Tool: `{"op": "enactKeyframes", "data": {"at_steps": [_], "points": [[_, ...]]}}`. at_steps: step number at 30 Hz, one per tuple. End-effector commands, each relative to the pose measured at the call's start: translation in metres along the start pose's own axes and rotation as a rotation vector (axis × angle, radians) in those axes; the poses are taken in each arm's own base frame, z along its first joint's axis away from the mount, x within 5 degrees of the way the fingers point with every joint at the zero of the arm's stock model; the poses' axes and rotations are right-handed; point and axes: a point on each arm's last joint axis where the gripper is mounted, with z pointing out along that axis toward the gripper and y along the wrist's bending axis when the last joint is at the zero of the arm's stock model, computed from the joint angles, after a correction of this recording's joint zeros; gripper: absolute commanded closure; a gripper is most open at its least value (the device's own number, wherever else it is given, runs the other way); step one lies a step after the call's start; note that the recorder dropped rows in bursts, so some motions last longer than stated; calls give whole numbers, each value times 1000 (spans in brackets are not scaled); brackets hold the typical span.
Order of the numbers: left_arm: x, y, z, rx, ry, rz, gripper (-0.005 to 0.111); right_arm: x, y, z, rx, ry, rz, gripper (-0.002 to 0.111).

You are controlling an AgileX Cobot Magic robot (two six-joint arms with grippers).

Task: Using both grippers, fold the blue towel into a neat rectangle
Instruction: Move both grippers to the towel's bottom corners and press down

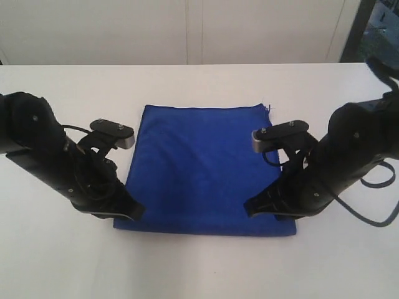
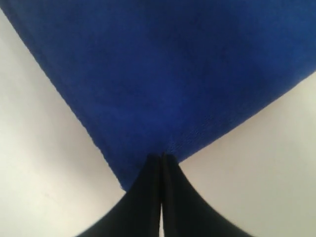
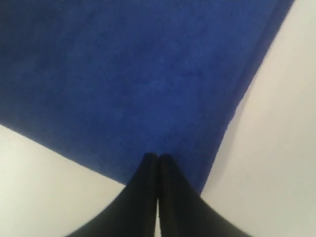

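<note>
- The white table point(image 1: 56, 268) fills the exterior view from edge to edge, with a pale wall point(image 1: 100, 31) across the top of the frame.
- At the left of the frame, the left arm point(image 1: 43, 149) slants down from the upper left towards the lower middle. A small grey block point(image 1: 118, 133) sits on top of it, just beside the cloth's left edge.
- The left gripper point(image 1: 132, 213) is low over the table at the lower left corner of the towel point(image 1: 199, 168).
- In the left wrist view its two black fingers point(image 2: 148, 197) are pressed together. Their tips are above the blue cloth just inside that corner, not gripping it, and the cloth lies flat at the tips.
- The towel lies flat in the middle of the frame between the two arms, and its outline is nearly square. Its far edge is narrower in the frame than its near edge, and the surface is smooth.
- A short loose thread point(image 1: 269, 108) sticks up at the towel's upper right corner.
- The right gripper point(image 1: 249, 208) is low over the towel near its lower right corner, overlapping the right edge.
- In the right wrist view its fingers point(image 3: 143, 197) are also together. Their tips are above the cloth just inside the corner, holding nothing.
- At the right of the frame, the right arm point(image 1: 355, 149) slants down from the upper right. It carries a grey block point(image 1: 277, 133) of its own, and black cables point(image 1: 374, 215) loop over the table behind it.
</note>
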Motion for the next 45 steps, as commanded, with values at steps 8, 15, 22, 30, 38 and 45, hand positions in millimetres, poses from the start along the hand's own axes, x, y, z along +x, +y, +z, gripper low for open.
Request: {"op": "enactKeyframes", "data": {"at_steps": [8, 15, 22, 30, 38, 45], "points": [[12, 1, 16, 9, 74, -22, 107, 9, -3, 21, 17, 57, -8, 108], [7, -5, -2, 29, 47, 3, 107, 4, 0, -6, 7, -33, 0, 108], [6, -13, -38, 16, -6, 128, 107, 8, 3, -46, -3, -121, -102, 108], [12, -15, -39, 44, 29, 548, 107, 14, 3, -47, 2, -51, -516, 108], [7, -13, -39, 6, -19, 784, 100, 13, 2, -31, -4, -2, -708, 84], [8, -11, -24, 30, 22, 862, 62, 14, 1, -22, -19, 34, -965, 68]]}}
